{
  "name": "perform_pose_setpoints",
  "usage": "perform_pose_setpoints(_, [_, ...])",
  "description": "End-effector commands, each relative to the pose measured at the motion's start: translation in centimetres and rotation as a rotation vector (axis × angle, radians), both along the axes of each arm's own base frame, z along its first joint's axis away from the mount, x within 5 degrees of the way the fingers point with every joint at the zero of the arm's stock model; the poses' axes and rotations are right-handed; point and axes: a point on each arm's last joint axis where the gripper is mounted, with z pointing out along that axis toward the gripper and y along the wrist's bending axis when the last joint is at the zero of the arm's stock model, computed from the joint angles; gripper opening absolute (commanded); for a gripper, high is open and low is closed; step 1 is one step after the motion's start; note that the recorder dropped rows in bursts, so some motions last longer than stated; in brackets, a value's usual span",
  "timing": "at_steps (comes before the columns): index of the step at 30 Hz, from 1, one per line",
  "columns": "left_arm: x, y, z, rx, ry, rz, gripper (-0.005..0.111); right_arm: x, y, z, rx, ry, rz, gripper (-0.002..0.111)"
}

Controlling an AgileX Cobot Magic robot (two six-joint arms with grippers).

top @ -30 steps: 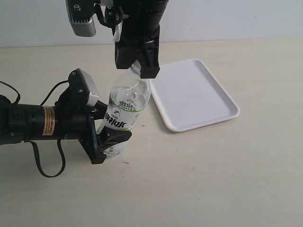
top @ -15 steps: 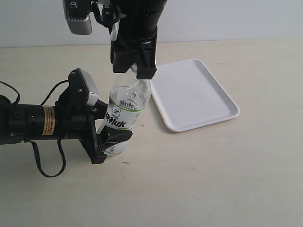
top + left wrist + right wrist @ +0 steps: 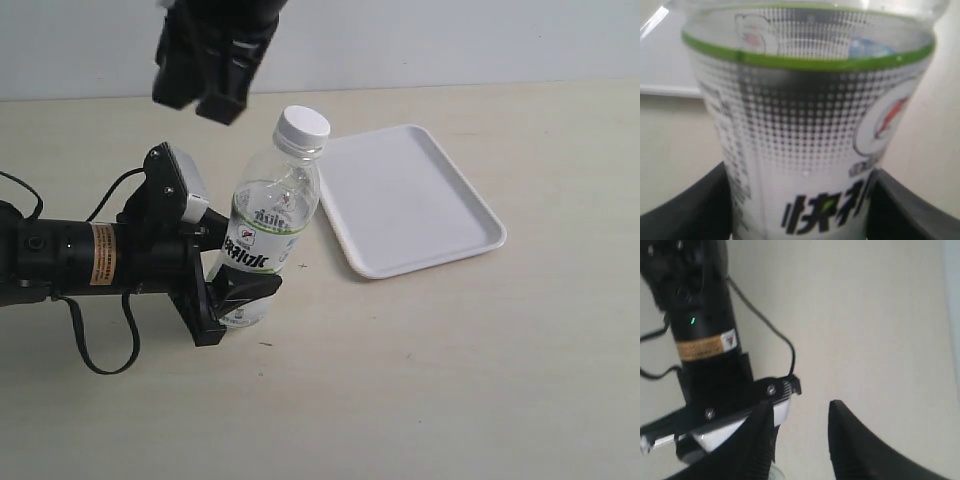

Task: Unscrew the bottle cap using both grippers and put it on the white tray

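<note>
The clear bottle with its white-and-green label leans on the table, neck toward the tray. The white ribbed bottle cap sits on the neck. My left gripper is shut on the bottle's lower body; in the left wrist view the label fills the frame between the black fingers. My right gripper hangs up and to the left of the cap, apart from it. In the right wrist view it stands open with nothing between its fingers. The white tray lies right of the bottle, with nothing on it.
The left arm with its orange label and looping black cable stretches across the left side of the beige table. The right wrist view looks down on that arm.
The right gripper, which was round the cap a second ago, has lifted off and moved up and left. The cap now shows on the bottle. The left gripper and bottle stayed put.
</note>
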Motion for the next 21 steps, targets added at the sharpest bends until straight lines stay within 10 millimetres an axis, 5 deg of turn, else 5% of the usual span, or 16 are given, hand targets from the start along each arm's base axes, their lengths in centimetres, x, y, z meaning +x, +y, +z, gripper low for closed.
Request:
perform_pose_setpoints(1, [0.1,-0.3,0.7,-0.055,-0.023,-0.007,0.0,-0.5,-1.0,4.0,0.194,-0.019,-0.258,0.039])
perform_pose_setpoints(6, [0.1,-0.4,0.8,-0.062,-0.036,-0.017,0.0,-0.9,-3.7,5.4,0.178,0.042,-0.616,0.061])
perform_pose_setpoints(9, [0.1,-0.4,0.7,-0.066,-0.044,-0.027,0.0,-1.4,-5.2,4.7,0.036,0.092,-0.732,0.064])
perform_pose_setpoints(21, [0.0,-0.5,0.0,-0.068,-0.045,-0.046,0.0,-1.5,-5.1,3.0,-0.029,0.242,-0.831,0.073])
